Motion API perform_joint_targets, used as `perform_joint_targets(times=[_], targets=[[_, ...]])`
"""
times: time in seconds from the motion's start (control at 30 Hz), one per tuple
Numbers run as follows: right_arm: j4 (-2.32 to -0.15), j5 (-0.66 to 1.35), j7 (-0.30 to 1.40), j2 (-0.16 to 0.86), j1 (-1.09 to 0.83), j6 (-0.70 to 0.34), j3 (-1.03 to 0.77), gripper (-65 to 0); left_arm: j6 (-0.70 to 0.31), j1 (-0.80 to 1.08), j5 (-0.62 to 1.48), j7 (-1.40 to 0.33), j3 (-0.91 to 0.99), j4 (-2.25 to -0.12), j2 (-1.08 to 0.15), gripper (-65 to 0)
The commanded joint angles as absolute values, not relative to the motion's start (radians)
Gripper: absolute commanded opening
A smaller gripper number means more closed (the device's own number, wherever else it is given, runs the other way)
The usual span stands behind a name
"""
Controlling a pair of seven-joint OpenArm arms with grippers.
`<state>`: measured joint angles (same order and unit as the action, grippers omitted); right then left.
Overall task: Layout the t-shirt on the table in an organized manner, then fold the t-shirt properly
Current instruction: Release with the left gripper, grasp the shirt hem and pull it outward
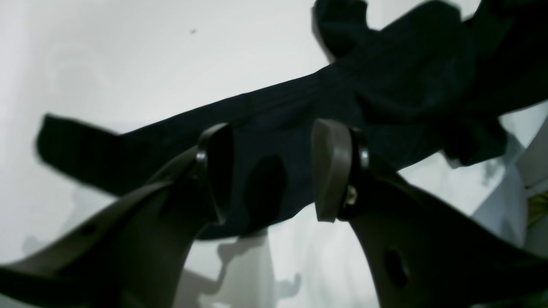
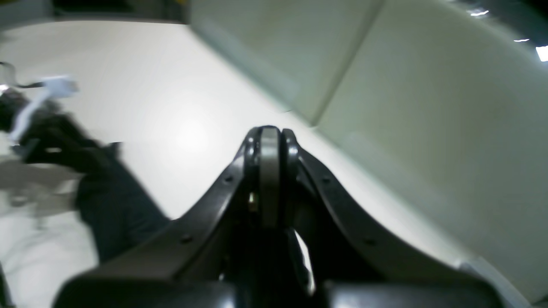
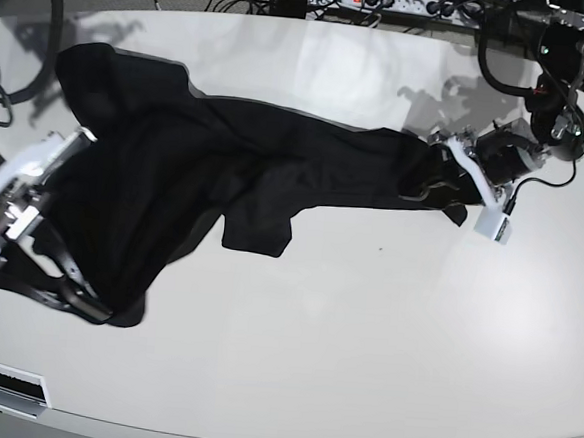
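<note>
**A:** Why does the table (image 3: 364,334) show so much bare white around the work?

**B:** It is far larger than the t-shirt (image 3: 175,171), so there is room to spread the cloth flat. The shirt lies across the far-left part of the top, bunched and twisted, with a narrow band of fabric reaching toward the base view's right.

**A:** And why is that band drawn out so long?

**B:** I'd judge the two arms sit at opposite ends of the garment to pull it open. The layout looks barely begun; nothing is flat yet.

**A:** What about the left gripper (image 1: 269,171)?

**B:** Its fingers (image 1: 329,171) stand apart, with the dark band lying beyond the gap. Nothing is pinched between them. It looks posed to close on that end.

**A:** And the right gripper (image 2: 269,141)?

**B:** Its tips are pressed together, and I see cloth hanging from them in its wrist view. In the base view it sits in front of the shirt's bulk at the left, holding the fabric up.
</note>
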<state>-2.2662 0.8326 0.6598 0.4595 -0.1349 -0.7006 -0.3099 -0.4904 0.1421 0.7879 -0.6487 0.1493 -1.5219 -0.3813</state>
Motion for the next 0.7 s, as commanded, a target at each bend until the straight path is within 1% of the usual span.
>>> perform_joint_targets(times=[0.0, 0.07, 0.17, 0.3, 0.4, 0.53, 0.67], targets=[[-2.252, 0.831, 0.631, 0.474, -0.124, -0.698, -0.287, -65.0, -0.497, 0.103, 0.81, -0.622, 0.147, -1.535, -0.38, -34.2], [-2.218, 0.81, 0.613, 0.474, -0.124, -0.698, -0.24, -65.0, -0.496, 0.065, 0.778, -0.622, 0.126, -1.533, -0.353, -34.2], [-2.212, 0.812, 0.614, 0.474, -0.124, -0.698, -0.215, -65.0, -0.489, 0.015, 0.733, -0.598, 0.06, -1.523, -0.315, -34.2], [-2.212, 0.81, 0.614, 0.474, -0.121, -0.698, -0.216, -65.0, -0.4, -0.067, 0.625, -0.553, -0.07, -1.477, -0.251, -34.2], [-2.212, 0.802, 0.615, 0.474, -0.122, -0.698, -0.216, -65.0, -0.353, -0.136, 0.545, -0.524, -0.153, -1.411, -0.194, -34.2], [-2.212, 0.753, 0.617, 0.474, -0.122, -0.698, -0.216, -65.0, -0.35, -0.216, 0.494, -0.522, -0.231, -1.314, -0.107, -34.2], [-2.212, 0.75, 0.618, 0.474, -0.121, -0.698, -0.216, -65.0, -0.337, -0.289, 0.404, -0.501, -0.256, -1.172, -0.021, -34.2]])
